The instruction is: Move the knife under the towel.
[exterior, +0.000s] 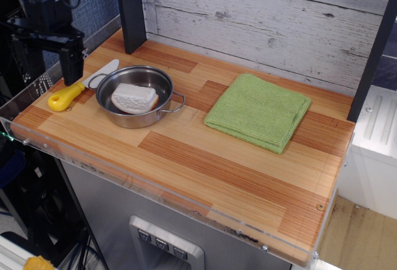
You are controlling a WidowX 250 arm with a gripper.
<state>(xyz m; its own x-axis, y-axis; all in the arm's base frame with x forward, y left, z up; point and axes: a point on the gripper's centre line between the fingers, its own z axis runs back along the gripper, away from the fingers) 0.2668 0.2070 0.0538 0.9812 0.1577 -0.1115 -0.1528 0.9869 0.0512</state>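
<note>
We see the gripper (69, 71) hanging over the table's (205, 158) left end, just above the knife (79, 86).

2 dark fingers show with a wide gap between them, so the jaws are spread; nothing is visibly held. The knife lies flat directly below the gripper, yellow handle toward the table's front edge, blade angled back beside the pan (138, 96). The pan sits just right of the gripper, touching or nearly touching the blade, with 1 white block (134, 98) inside. The towel (259, 112) lies folded well to the right, beyond the pan, apart from the knife.
</note>
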